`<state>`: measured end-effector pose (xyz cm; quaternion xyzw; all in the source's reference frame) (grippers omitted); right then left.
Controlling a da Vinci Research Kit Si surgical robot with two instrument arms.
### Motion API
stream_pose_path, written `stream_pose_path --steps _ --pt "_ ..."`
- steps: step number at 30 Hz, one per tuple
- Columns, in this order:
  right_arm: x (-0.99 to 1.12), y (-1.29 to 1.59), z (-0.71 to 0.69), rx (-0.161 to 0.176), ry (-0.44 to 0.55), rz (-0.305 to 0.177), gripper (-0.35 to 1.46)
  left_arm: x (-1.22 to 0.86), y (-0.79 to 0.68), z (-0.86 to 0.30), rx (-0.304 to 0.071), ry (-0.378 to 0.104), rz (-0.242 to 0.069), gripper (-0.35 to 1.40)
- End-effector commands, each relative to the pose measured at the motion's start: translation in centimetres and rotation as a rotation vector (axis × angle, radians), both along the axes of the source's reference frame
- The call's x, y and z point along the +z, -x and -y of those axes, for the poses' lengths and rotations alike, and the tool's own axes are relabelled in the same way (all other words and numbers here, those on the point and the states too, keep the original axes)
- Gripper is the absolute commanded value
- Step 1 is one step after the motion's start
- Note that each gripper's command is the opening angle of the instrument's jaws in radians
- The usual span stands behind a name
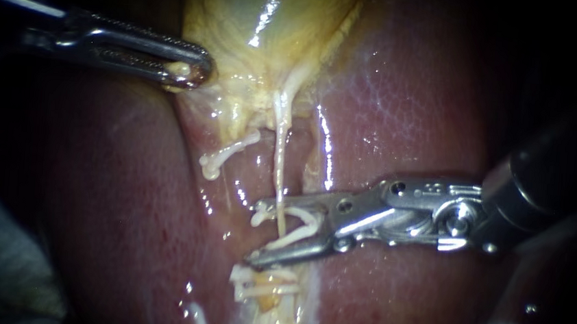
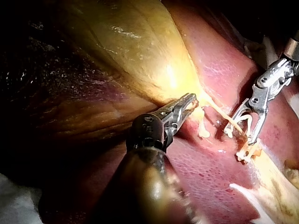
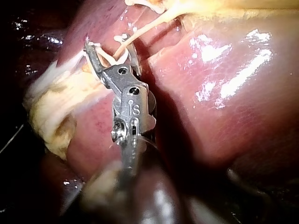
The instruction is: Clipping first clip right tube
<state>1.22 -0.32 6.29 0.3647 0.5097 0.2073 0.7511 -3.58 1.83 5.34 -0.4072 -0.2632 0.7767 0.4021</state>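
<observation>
The right tube (image 1: 279, 156), a thin pale strand, ran down from the neck of the gallbladder (image 1: 259, 15) and passed straight through the hand of the right instrument (image 1: 254, 231). That hand stood wide. Its two jaws were spread to either side of the tube, and a white clip (image 1: 294, 238) was seated between them with a leg along each jaw. The tube crossed the clip's open mouth well inside the tips. From where I watched, that looked deliberate, since a clip set that deep should take in the whole strand when the hand squeezes. Whether the clip's legs yet touched the tube I could not tell.

Up and to the left of the upper jaw's tip lay a closed white clip. It lay clear of the hand, so it should be spared. Beneath the lower jaw sat closed white clips across a pale stump of tissue (image 1: 261, 287).

Well away from the right hand, up past the tube's root, the left instrument (image 1: 192, 73) had its hand clamped narrow on the gallbladder's lower edge. A nub of yellow tissue showed through the jaw. I judged it held there to lift the gallbladder and keep the strand taut and off the liver (image 1: 409, 110), which lay dark red and wet on both sides of the groove. The clip in the right hand was not yet closed. The risk I saw was the strand slipping toward the tips as the jaws came together.
</observation>
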Motion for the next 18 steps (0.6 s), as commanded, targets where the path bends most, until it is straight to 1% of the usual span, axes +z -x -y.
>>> stream_pose_path --steps 1,4,7,11,13,15,18 --pt "-0.03 0.00 0.00 -0.005 -0.004 -0.006 0.45 0.00 0.00 0.00 0.000 0.000 0.000 -0.35" --pt "-0.07 0.00 0.04 -0.016 -0.012 -0.009 0.44 0.00 0.00 0.00 0.000 0.000 0.000 -0.35" --pt "-0.08 -0.01 0.06 -0.019 -0.015 -0.010 0.42 0.00 0.00 0.00 0.000 0.000 0.000 -0.35" --pt "-0.09 0.03 0.06 -0.018 -0.026 -0.006 0.32 0.00 0.00 0.00 0.000 0.000 0.000 -0.35" --pt "-0.09 0.06 0.05 -0.012 -0.042 -0.002 0.20 0.00 0.00 0.00 0.000 0.000 0.000 -0.35" --pt "-0.10 0.09 0.05 -0.007 -0.063 0.010 0.01 0.00 0.00 0.00 0.000 0.000 0.000 -0.35" --pt "-0.10 0.11 0.05 -0.005 -0.074 0.014 -0.17 0.00 0.01 0.00 0.000 0.000 0.000 -0.35"
